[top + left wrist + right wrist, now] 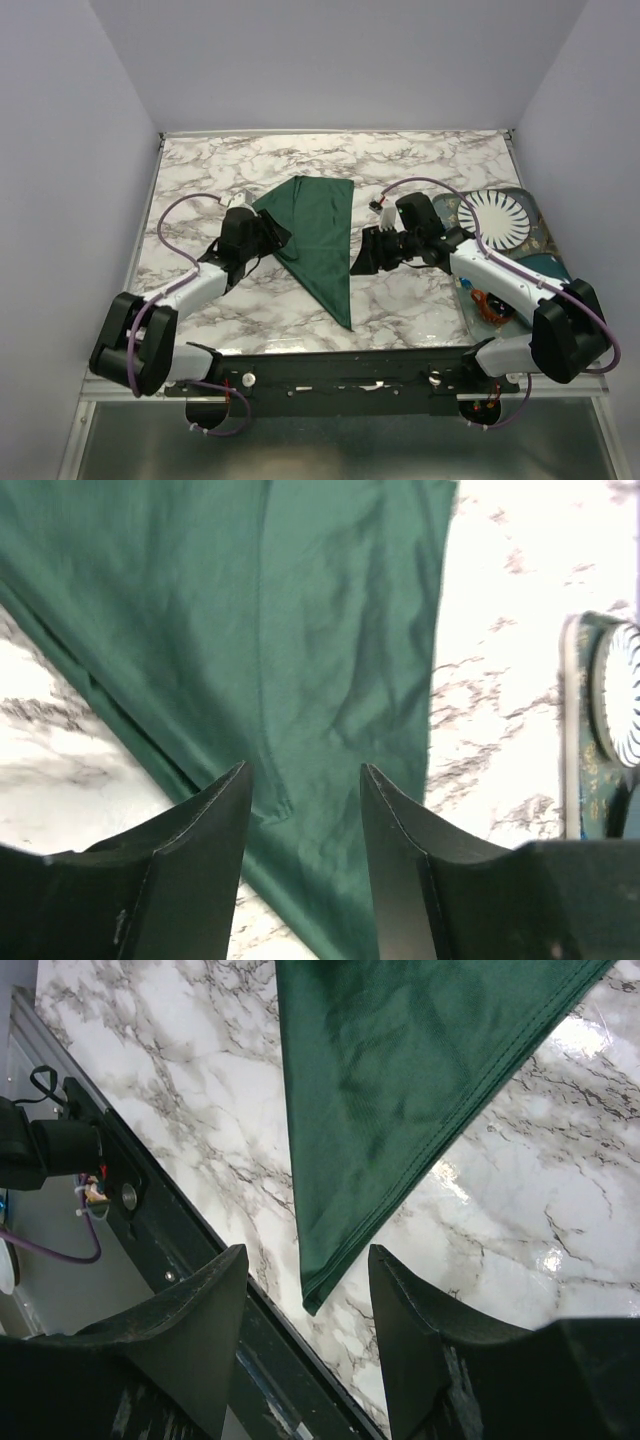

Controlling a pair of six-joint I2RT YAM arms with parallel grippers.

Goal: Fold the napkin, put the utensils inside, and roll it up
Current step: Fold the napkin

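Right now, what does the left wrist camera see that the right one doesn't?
Only left wrist: the edge of a teal patterned tray with a white ribbed plate. Only right wrist: the pointed corner of the dark green cloth napkin, the black front rail, a purple cable. Both: the napkin on the white marble tabletop, beyond the open left claw or right claw.

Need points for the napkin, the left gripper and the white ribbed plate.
napkin (318, 232): top external view, middle of the folded green triangle.
left gripper (304, 772): left wrist view, midway between its open fingertips.
white ribbed plate (505, 215): top external view, bare face of the plate, right of centre.
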